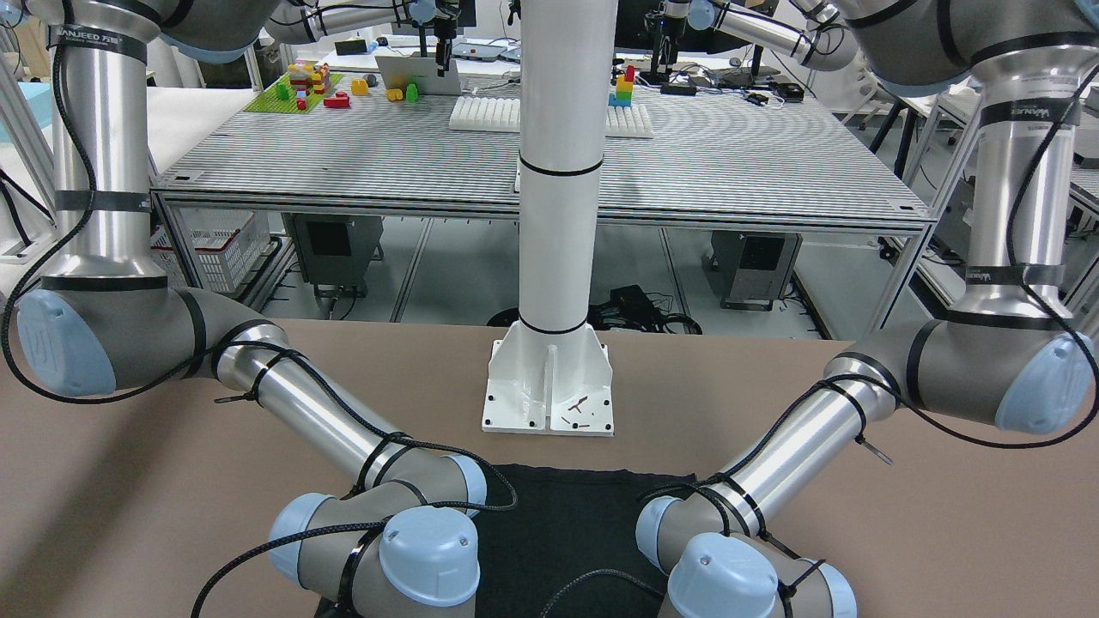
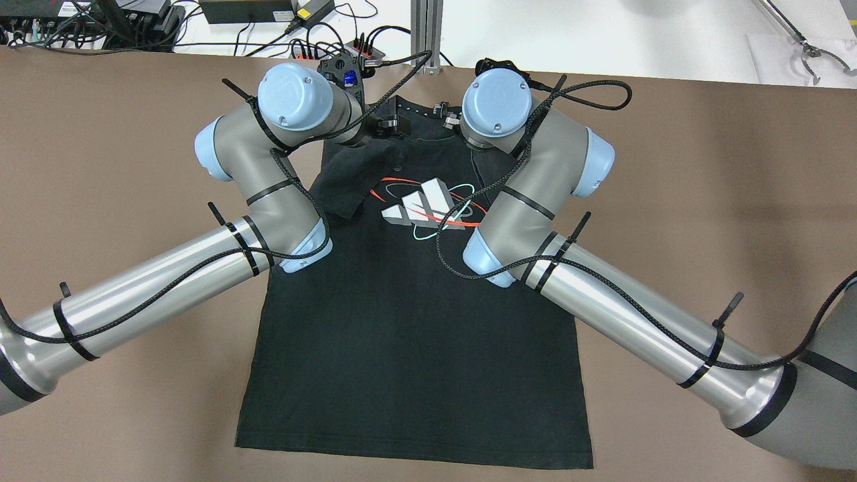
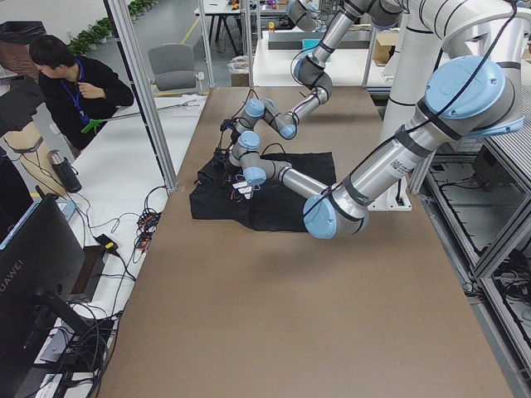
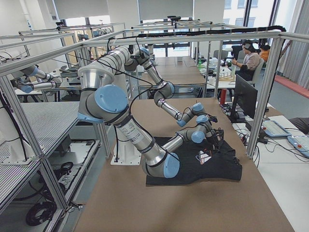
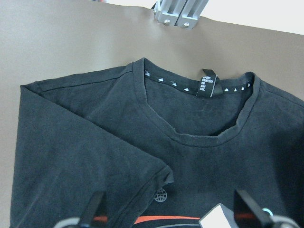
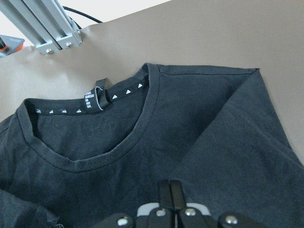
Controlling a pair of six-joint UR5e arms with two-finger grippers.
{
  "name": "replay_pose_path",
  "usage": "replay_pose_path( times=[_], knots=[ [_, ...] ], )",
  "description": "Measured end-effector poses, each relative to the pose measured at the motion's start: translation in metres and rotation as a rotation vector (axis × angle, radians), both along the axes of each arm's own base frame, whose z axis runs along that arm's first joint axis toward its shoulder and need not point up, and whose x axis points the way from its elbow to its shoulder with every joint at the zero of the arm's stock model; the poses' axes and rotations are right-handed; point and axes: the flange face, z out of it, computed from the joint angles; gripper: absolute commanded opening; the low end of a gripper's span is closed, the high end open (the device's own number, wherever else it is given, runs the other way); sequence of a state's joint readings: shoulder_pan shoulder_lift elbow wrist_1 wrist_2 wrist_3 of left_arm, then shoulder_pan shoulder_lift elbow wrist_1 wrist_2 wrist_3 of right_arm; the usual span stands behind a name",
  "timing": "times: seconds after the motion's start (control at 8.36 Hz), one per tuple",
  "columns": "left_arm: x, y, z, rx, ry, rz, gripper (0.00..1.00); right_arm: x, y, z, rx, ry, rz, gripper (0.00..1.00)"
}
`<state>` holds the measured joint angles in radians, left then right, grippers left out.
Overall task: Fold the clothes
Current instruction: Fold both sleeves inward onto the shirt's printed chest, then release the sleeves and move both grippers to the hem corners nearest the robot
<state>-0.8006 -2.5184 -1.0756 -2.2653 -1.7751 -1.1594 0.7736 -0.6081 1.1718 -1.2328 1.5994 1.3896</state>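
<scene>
The clothes are one black T-shirt (image 2: 402, 335) with a white, red and teal chest print, lying flat on the brown table, collar toward the far edge. Both sleeves are folded inward over the body; the one on the left arm's side (image 2: 345, 181) lies rumpled beside the print. My left gripper (image 5: 171, 206) hovers open above the chest just below the collar (image 5: 199, 137), with nothing between its fingers (image 5: 95, 206). Over the same collar area, my right gripper (image 6: 171, 190) has its fingers pressed together, shut. Both arms' wrists hang over the shirt in the overhead view.
A white post base (image 1: 548, 386) is bolted to the table by the shirt's hem. An aluminium frame post (image 2: 423, 33) and a power strip with cables (image 2: 341, 50) sit past the collar end. A person (image 3: 75, 83) sits beyond the table's far side.
</scene>
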Motion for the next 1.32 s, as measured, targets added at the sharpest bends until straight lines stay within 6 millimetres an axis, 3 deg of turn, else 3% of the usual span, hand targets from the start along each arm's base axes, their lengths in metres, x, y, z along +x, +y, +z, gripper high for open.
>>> replay_pose_path(
  times=[0.24, 0.48, 0.84, 1.08, 1.32],
  knots=[
    [-0.006, 0.004, -0.014, 0.003, 0.042, -0.004, 0.94, 0.007, 0.006, -0.005, 0.019, -0.012, -0.006, 0.94],
    [-0.021, 0.022, -0.020, 0.016, 0.090, -0.010, 0.94, 0.026, 0.035, 0.012, 0.049, -0.025, -0.035, 0.92],
    [-0.046, 0.084, 0.023, 0.003, 0.136, -0.003, 0.94, 0.035, 0.133, 0.056, 0.044, -0.087, -0.099, 0.92],
    [-0.055, 0.135, 0.055, -0.050, 0.170, 0.009, 0.94, 0.059, 0.205, 0.082, -0.026, -0.180, -0.081, 0.94],
    [-0.057, 0.209, 0.083, -0.106, 0.211, -0.018, 0.94, 0.086, 0.265, 0.087, -0.107, -0.288, -0.017, 0.94]
  ],
)
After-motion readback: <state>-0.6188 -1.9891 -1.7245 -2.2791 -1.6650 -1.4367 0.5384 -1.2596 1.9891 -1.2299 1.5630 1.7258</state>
